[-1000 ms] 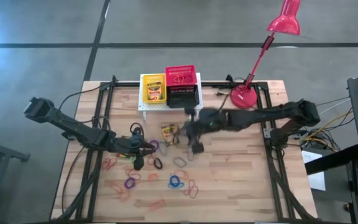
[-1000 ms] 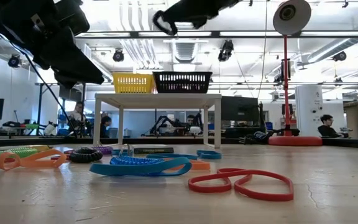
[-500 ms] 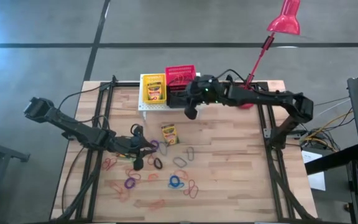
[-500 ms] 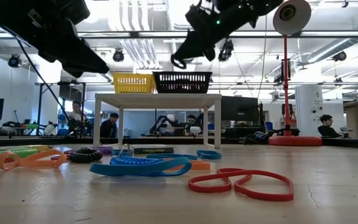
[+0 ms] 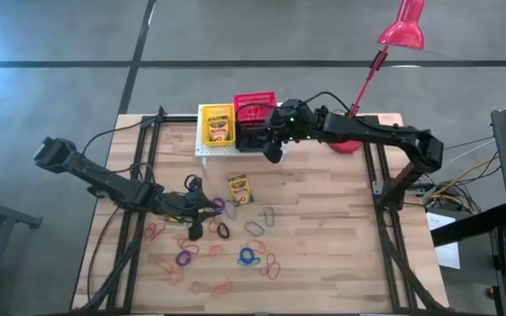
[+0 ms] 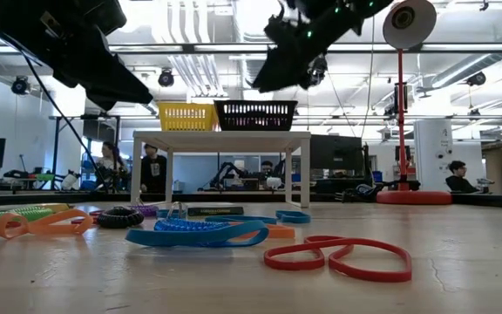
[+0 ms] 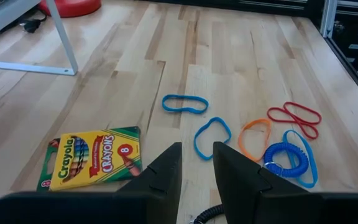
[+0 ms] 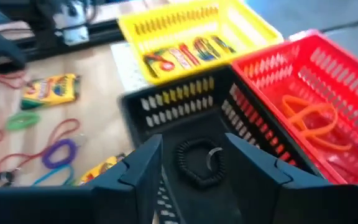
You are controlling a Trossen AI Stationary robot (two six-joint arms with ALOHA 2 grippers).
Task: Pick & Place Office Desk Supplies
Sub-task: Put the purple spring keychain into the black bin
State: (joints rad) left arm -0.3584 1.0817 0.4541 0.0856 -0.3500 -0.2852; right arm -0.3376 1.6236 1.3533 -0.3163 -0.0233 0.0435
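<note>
Right gripper (image 5: 273, 151) is up over the black basket (image 5: 255, 137) on the white stand (image 5: 202, 151), at the table's far edge. Wrist view: its fingers (image 8: 143, 167) are spread apart with nothing between them, and a black coiled loop (image 8: 196, 161) lies in the black basket (image 8: 185, 118) just past them.

Red basket (image 5: 255, 106) sits behind the black one, touching it; an orange loop (image 8: 309, 115) is inside. Yellow basket (image 5: 217, 125) is beside both, with a crayon box (image 5: 218, 128) in it.

Left gripper (image 5: 202, 213) is held over the table's left-middle, above the loops. Its fingers (image 7: 164, 171) stand a narrow gap apart; can't tell from the wrist view if anything is pinched.

A second crayon box (image 5: 239, 188) lies flat on the table, near the left gripper. Wrist view shows it (image 7: 92, 158) face up just beside the fingers.

Loops are scattered on the front-middle of the table: three blue loops (image 7: 185, 104), an orange one (image 7: 254, 138), a red one (image 7: 294, 114) and a blue coil (image 7: 284, 160). High view adds purple (image 5: 184, 258) and red (image 5: 155, 232) ones.

Red lamp (image 5: 348, 136) stands at the far right, its base partly behind the right arm. Low view: people in the room behind the table.
</note>
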